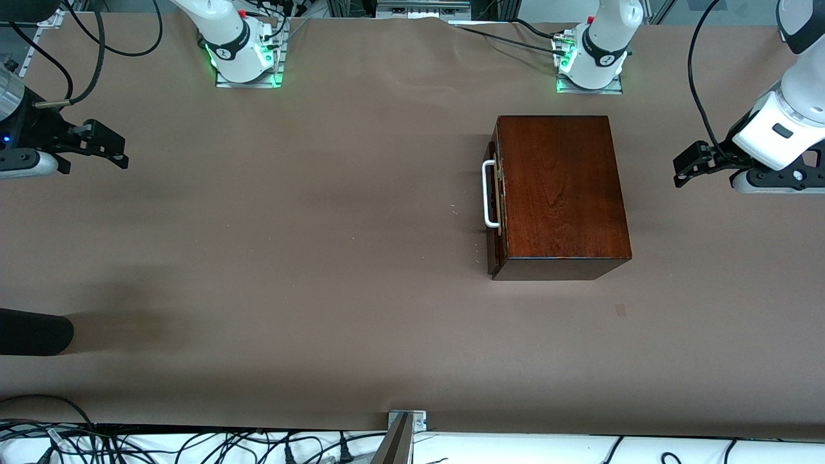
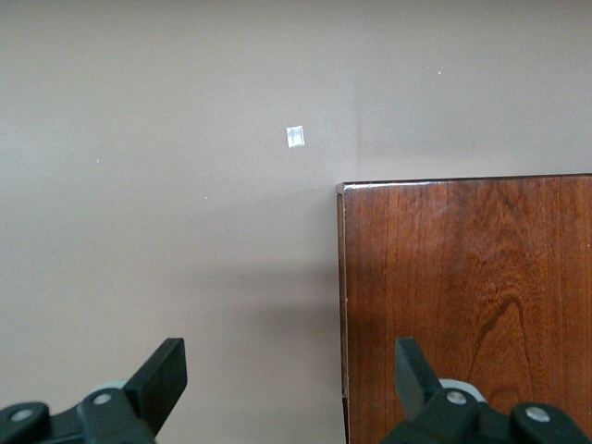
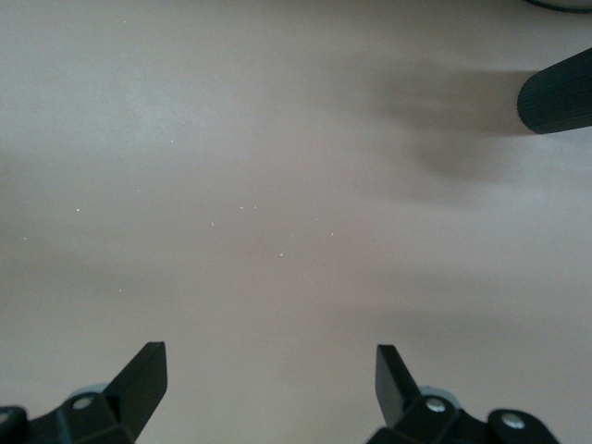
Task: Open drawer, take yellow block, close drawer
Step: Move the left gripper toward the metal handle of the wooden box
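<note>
The glossy reddish-brown wooden box (image 1: pixel 561 193) stands on the table toward the left arm's end. Its drawer (image 1: pixel 495 200) is pushed in flush, and the white U-shaped handle (image 1: pixel 488 193) faces the right arm's end. The yellow block is hidden. My left gripper (image 1: pixel 682 169) hangs open over the table beside the box, at the left arm's end. In the left wrist view the left gripper (image 2: pixel 287 370) holds nothing, and a corner of the box top (image 2: pixel 462 296) shows under one finger. My right gripper (image 1: pixel 118 149) waits open over bare table at the right arm's end, and the right gripper (image 3: pixel 270 370) holds nothing.
A black cylindrical object (image 1: pixel 32 332) pokes in over the table edge at the right arm's end; the same black object (image 3: pixel 560 92) shows in the right wrist view. A small tape square (image 1: pixel 620 310) lies nearer the front camera than the box. Cables (image 1: pixel 193 444) run along the near edge.
</note>
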Available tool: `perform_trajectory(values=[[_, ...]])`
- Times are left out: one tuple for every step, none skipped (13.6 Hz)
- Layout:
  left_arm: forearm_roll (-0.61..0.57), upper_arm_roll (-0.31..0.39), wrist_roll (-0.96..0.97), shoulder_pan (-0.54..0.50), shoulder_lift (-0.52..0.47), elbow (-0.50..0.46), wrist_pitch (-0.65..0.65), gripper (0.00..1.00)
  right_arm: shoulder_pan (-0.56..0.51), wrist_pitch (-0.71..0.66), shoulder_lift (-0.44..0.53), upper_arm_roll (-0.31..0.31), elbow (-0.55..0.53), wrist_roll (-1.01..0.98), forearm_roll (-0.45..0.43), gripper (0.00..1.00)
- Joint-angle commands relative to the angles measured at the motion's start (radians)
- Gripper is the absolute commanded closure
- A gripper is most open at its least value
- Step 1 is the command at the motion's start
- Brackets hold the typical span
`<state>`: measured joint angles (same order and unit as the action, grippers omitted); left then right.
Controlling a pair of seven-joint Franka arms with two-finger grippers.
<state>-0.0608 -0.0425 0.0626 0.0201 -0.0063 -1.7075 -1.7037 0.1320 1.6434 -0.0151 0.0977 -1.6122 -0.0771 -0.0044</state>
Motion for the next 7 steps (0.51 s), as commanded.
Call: perform_trajectory(values=[[0.001, -0.004, -0.004, -0.009, 0.009, 0.025, 0.021, 0.0, -0.003, -0.004, 0.001, 0.0, 0.008, 0.008, 0.006, 0.0], [0.027, 0.001, -0.001, -0.011, 0.011, 0.025, 0.021, 0.0, -0.003, -0.005, 0.001, 0.0, 0.008, 0.008, 0.006, 0.0], [0.029, 0.001, 0.002, -0.012, 0.011, 0.025, 0.022, 0.0, -0.003, -0.005, 0.001, 0.0, 0.008, 0.008, 0.006, 0.0], [0.029, -0.002, 0.005, -0.011, 0.011, 0.025, 0.023, 0.0, -0.003, -0.005, 0.003, -0.001, 0.008, 0.008, 0.006, 0.0], [0.027, -0.003, 0.008, -0.011, 0.011, 0.025, 0.023, 0.0, -0.003, -0.005, 0.001, 0.0, 0.008, 0.008, 0.006, 0.0], [0.029, -0.003, 0.008, -0.011, 0.011, 0.025, 0.036, 0.0, -0.003, -0.005, 0.003, -0.001, 0.008, 0.008, 0.006, 0.0], [0.03, -0.003, 0.003, -0.009, 0.014, 0.026, 0.079, 0.0, -0.003, -0.005, 0.003, 0.0, 0.008, 0.008, 0.006, 0.0]])
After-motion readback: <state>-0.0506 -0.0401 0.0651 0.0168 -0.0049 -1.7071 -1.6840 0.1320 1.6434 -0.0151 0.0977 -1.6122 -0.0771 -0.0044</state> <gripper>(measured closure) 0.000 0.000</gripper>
